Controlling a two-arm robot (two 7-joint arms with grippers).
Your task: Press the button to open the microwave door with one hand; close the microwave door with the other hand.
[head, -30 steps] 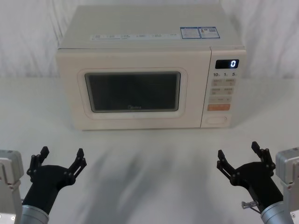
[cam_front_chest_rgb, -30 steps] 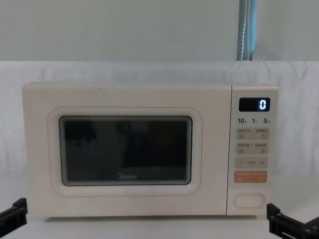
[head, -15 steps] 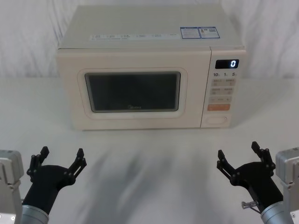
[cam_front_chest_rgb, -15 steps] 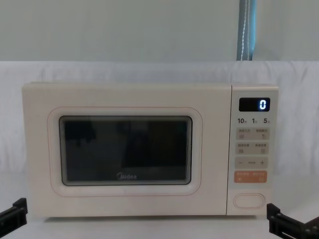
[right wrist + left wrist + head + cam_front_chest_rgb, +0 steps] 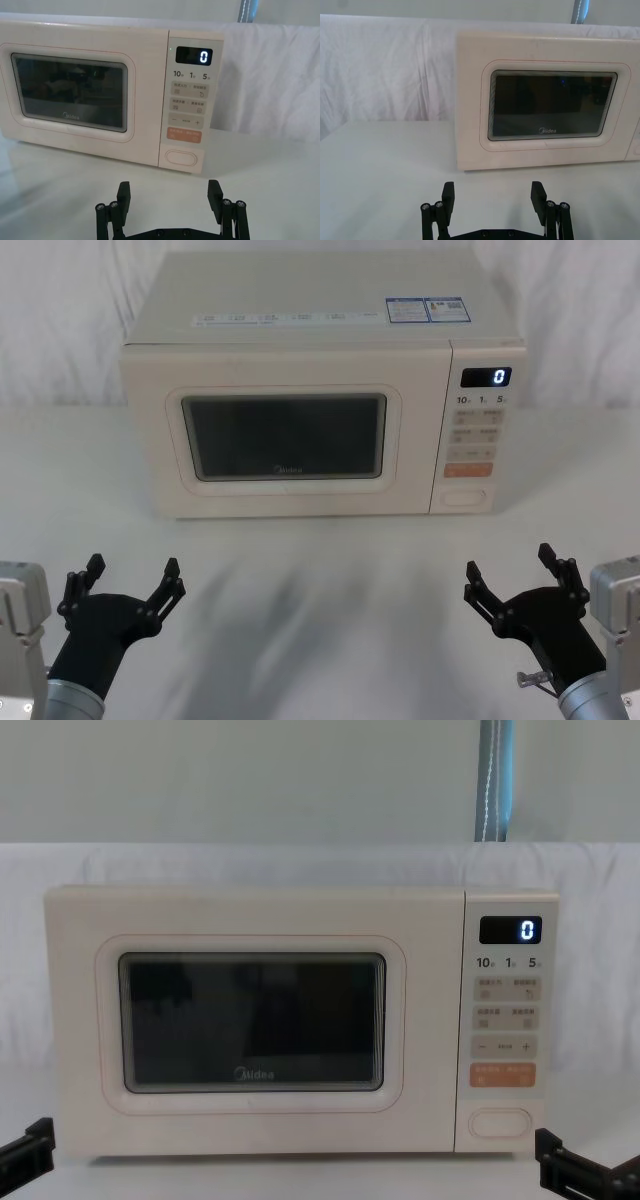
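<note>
Microwave (image 5: 300, 420) sits toward the back of the white worktop (image 5: 330, 600), its front facing us square-on, its long side running left to right. We see the door (image 5: 285, 435) shut flush, filling the left and middle of the front; control strip at the right end. The button (image 5: 465, 497) is at the bottom of that strip, a wide oblong lying level, directly under the orange key (image 5: 468, 470). Display (image 5: 486, 377) up top reads a blue 0.

Head view gives us the oven's top face with a blue-and-white sticker (image 5: 428, 309) near the back right corner; the chest view sees the front straight on and none of the top. Chest view does give us a blue-grey pole (image 5: 495, 780) standing behind the cloth backdrop.

Left tool (image 5: 128, 584) hovers low at the near left, fingers spread wide, holding nothing, well apart from the oven. Right tool (image 5: 515, 570) hovers at the near right, likewise spread wide and empty, in front of the control strip but well short of it.

Left wrist view looks over its own fingertips (image 5: 448, 192) at the door and window; the control strip is cut off at its edge. Right wrist view takes in the whole strip, button (image 5: 181, 157) included, beyond its fingertips (image 5: 215, 191).
</note>
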